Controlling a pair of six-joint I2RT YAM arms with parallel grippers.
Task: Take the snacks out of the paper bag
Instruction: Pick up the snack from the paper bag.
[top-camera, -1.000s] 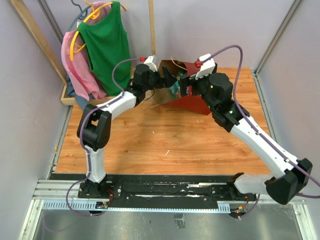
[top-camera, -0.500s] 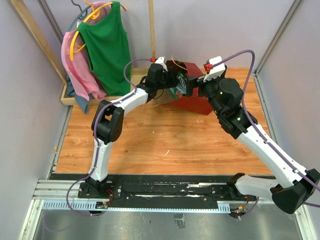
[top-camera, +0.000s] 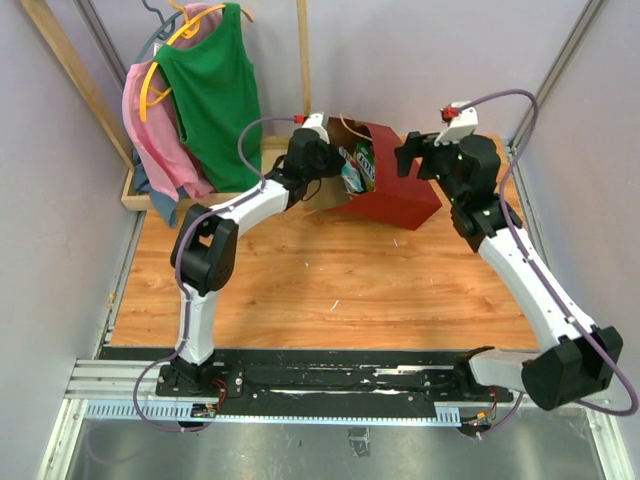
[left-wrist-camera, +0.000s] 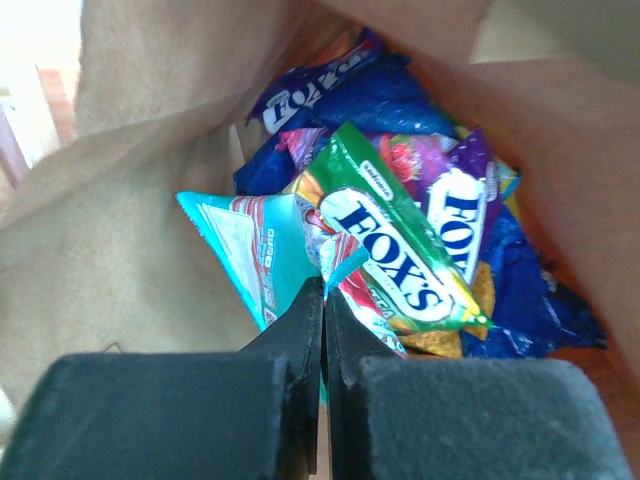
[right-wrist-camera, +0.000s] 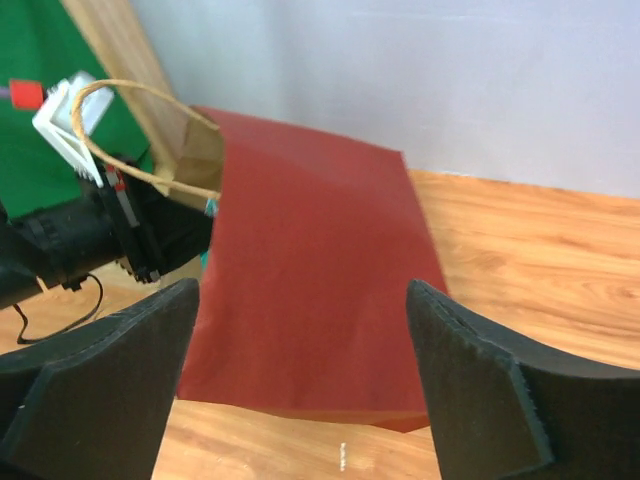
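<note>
Snacks (left-wrist-camera: 400, 245) inside paper bag (top-camera: 398, 198)

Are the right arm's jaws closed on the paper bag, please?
No, the right wrist view shows the right arm's jaws standing wide apart, with the red paper bag lying beyond them rather than gripped.

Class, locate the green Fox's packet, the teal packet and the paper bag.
green Fox's packet (left-wrist-camera: 388, 245): left wrist view, logo
teal packet (left-wrist-camera: 240, 245): left wrist view, printed face
paper bag (right-wrist-camera: 310, 270): right wrist view, red side
</note>
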